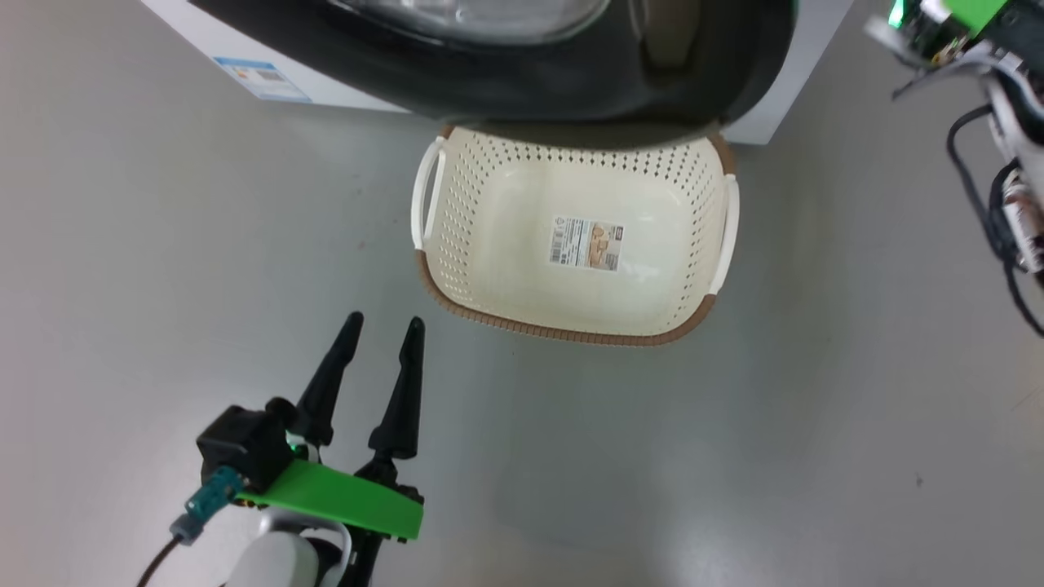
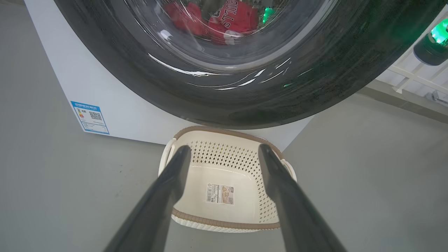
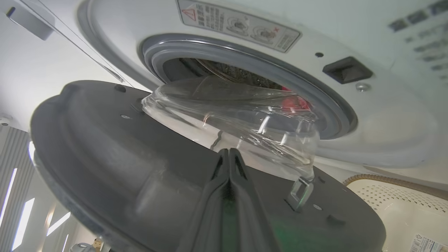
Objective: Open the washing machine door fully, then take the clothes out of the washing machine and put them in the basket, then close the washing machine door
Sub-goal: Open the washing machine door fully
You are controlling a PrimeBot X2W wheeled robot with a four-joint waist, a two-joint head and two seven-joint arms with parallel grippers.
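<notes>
Grey floor, pale wall and lit room edges

A smooth, matt grey floor point(image 1: 163, 244) is spread across the head view, faintly glossed by soft reflections and marked by a small dark speck point(image 1: 919, 481) toward the lower right. In the left wrist view the floor is bounded at the upper right by a grey skirting strip point(image 2: 402, 99), above which white rails point(image 2: 413, 75) are set at crossing angles. In the right wrist view a plain white wall point(image 3: 42, 70) is shown at the upper left, a white box-like fitting point(image 3: 28, 24) is seen in the top corner, a vertically ribbed panel point(image 3: 14, 150) is placed lower down, and bright light strips point(image 3: 21, 217) are lined along the lower left edge.
</notes>
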